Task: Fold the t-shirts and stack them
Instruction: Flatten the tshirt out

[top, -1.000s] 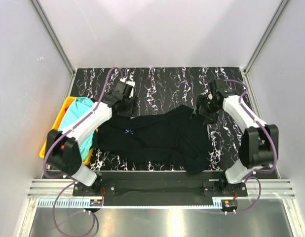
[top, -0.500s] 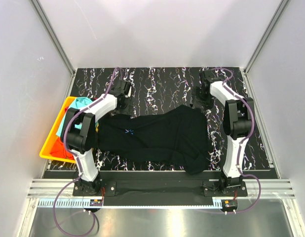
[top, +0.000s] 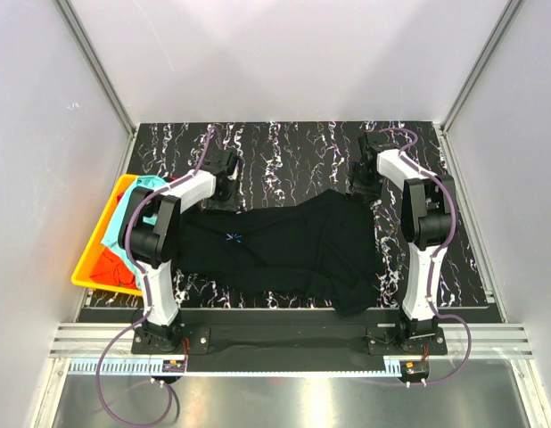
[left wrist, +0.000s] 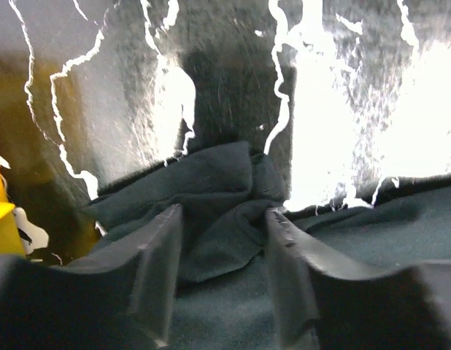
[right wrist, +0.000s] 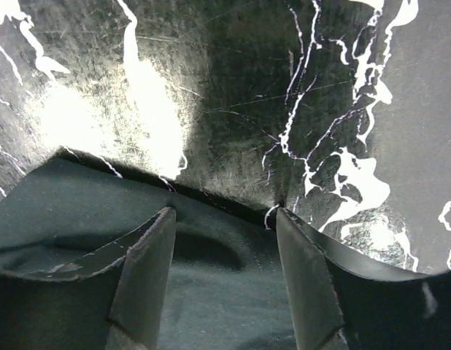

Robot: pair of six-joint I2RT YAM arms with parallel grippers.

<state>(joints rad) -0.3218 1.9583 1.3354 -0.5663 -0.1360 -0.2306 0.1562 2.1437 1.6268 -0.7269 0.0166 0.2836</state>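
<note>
A large black t-shirt lies spread across the dark marbled table. My left gripper is at its far left corner. In the left wrist view the left gripper is open, its jaws straddling a bunched fold of the black shirt. My right gripper is at the far right corner. In the right wrist view the right gripper is open over the shirt's flat hem edge. A turquoise shirt and an orange-red shirt lie in the bin at the left.
A yellow plastic bin stands at the table's left edge, its side showing in the left wrist view. The black marbled table runs behind the shirt. White walls enclose the table on three sides.
Both arms have drawn their elbows in but are still bent. Both grippers have come down to the table and now stand at the black shirt's far corners.
</note>
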